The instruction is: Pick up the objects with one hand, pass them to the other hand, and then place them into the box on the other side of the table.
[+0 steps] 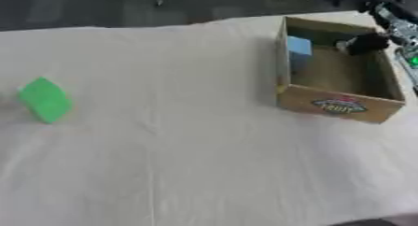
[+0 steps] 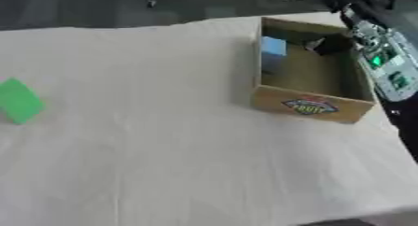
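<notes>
A green block (image 1: 45,100) is positioned on the desk at the left side, tilted so that one corner points up. An open-topped cardboard box (image 1: 339,106) is located at the right side, well apart from the green block. A printed label is shown on the near wall of the box. A light blue block (image 1: 299,47) is contained inside the box, against its left wall near the far corner.
</notes>
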### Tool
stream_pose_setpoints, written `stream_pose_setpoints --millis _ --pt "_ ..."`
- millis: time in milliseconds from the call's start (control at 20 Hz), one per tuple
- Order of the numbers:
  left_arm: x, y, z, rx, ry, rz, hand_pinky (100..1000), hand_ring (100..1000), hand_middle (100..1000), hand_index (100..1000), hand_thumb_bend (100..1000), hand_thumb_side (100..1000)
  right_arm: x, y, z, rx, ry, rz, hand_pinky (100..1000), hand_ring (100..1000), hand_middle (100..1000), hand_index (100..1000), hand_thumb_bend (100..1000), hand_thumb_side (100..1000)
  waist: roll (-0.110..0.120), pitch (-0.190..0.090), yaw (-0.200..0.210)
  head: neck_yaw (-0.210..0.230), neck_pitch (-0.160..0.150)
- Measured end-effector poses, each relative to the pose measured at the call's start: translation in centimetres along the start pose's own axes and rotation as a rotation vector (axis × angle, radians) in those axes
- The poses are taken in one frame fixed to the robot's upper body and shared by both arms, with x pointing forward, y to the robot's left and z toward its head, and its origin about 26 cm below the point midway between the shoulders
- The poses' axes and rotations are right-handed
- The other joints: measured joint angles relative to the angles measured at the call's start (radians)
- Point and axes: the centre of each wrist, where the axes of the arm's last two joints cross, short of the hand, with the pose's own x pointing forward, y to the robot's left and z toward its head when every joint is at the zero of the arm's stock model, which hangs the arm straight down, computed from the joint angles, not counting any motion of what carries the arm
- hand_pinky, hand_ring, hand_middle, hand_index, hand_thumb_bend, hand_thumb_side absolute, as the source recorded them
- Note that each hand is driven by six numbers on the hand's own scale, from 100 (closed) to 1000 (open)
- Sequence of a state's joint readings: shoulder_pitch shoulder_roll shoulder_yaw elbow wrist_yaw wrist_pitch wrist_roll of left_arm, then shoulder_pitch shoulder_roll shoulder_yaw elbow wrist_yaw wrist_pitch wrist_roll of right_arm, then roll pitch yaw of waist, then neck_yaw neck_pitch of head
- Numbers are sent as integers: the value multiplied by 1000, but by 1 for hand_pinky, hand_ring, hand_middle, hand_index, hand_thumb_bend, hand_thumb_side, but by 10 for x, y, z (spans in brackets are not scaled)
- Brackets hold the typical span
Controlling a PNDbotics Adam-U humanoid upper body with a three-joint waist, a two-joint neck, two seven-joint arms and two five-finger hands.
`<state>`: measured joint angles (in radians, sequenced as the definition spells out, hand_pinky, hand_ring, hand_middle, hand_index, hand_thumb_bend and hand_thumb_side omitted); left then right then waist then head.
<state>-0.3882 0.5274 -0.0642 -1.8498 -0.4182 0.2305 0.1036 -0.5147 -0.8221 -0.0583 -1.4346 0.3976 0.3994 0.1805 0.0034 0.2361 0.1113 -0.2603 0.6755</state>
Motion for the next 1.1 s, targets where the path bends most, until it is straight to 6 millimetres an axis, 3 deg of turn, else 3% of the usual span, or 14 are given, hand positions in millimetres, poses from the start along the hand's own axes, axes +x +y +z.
stream_pose_setpoints --millis 150,300,400,500,800,900,1100 --pt "-1 1 0 6 5 -1 701 716 660 781 470 236 0 -1 0 -12 7 -24 957 1000 887 944 276 221 1 0 -1 31 4" --pt "-3 4 -2 20 21 -15 709 727 672 791 493 236 4 -7 3 -41 -11 -88 980 1000 887 952 100 408 5 0 -1 96 12" --pt "-4 10 -8 17 34 -42 712 729 674 794 496 231 10 -11 6 -63 -38 -159 992 1000 887 960 100 525 8 0 -1 136 16" --pt "-5 18 -17 6 45 -74 721 738 683 801 521 216 17 -13 10 -82 -73 -241 998 1000 885 966 100 547 11 0 -1 164 17" --pt "-7 52 -54 -76 90 -199 743 756 700 813 551 210 38 -19 24 -134 -196 -466 1000 1000 873 965 100 453 20 0 -6 209 16" --pt "-9 63 -68 -128 111 -237 755 769 714 821 596 206 43 -19 29 -143 -230 -514 999 1000 870 962 100 429 21 0 -9 221 16" --pt "-21 80 -92 -235 174 -306 756 770 714 822 597 209 54 -19 39 -146 -286 -556 999 1000 870 962 100 428 23 0 -13 242 16"
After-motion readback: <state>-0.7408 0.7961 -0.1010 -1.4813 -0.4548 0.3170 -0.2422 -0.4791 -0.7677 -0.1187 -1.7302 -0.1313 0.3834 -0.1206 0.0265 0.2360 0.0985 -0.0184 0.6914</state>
